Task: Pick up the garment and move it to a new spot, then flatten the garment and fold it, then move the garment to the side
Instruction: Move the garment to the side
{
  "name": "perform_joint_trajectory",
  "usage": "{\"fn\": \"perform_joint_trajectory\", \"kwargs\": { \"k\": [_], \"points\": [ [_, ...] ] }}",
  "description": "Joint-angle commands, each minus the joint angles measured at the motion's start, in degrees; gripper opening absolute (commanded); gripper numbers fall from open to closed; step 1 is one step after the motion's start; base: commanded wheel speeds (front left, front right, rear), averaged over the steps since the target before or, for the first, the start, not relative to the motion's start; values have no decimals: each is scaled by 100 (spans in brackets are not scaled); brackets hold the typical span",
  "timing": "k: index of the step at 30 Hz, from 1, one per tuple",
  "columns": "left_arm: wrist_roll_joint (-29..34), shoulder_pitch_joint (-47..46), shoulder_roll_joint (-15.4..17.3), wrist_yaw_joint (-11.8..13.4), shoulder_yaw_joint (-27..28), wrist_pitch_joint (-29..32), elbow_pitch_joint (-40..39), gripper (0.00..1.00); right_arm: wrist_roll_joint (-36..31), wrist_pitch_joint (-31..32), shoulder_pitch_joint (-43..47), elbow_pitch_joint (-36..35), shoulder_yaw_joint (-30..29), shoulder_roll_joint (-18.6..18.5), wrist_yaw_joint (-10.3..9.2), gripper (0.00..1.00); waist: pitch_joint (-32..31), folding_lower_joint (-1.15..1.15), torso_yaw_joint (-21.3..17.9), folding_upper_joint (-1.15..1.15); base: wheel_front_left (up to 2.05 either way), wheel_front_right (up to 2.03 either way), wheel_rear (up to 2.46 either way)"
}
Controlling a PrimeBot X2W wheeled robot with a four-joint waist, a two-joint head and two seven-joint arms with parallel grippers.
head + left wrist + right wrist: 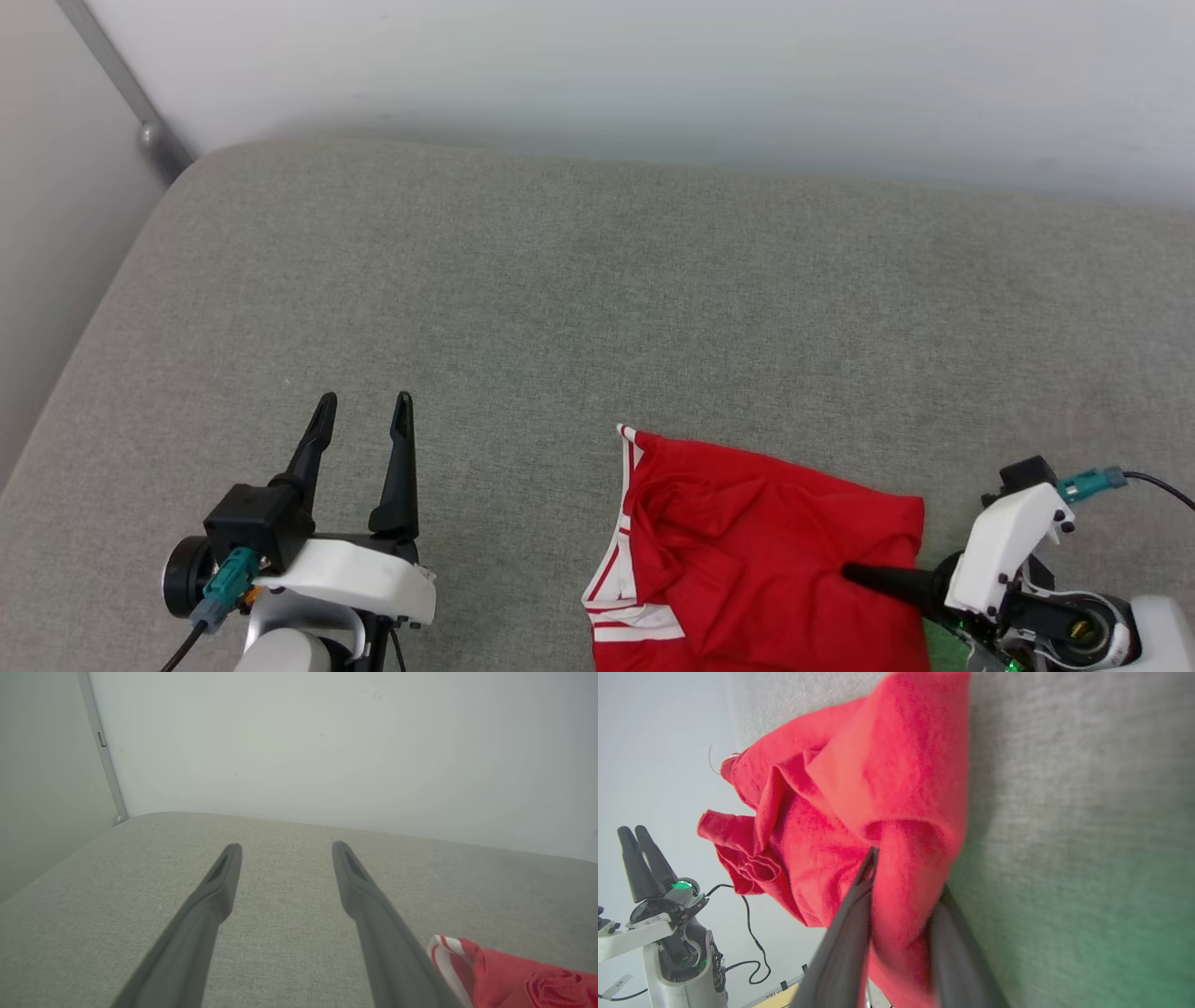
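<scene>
Right claw pinching the red jersey at its right edge

We see the jersey bunched at the near right of the grey cushion, striped trim facing left. The right claw comes in from the right (one finger over the cloth, one under). The left claw hangs spread, well apart to the left, so the right arm is nearer.
</scene>
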Motion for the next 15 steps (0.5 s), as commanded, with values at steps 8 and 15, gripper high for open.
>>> {"fn": "perform_joint_trajectory", "kwargs": {
  "k": [8, 15],
  "points": [
    [172, 217, 19, -7, -5, -26, 118, 100, -779, -677, 106, -364, 832, -394, -4, 0, -533, 0, -286, 0, 0, 0, 0],
    [172, 424, 15, 55, 19, -20, 21, 100, -1982, -1266, -37, -526, 1460, -1058, -4, 0, -773, 0, -765, 0, 0, 0, 0]
  ]
}}
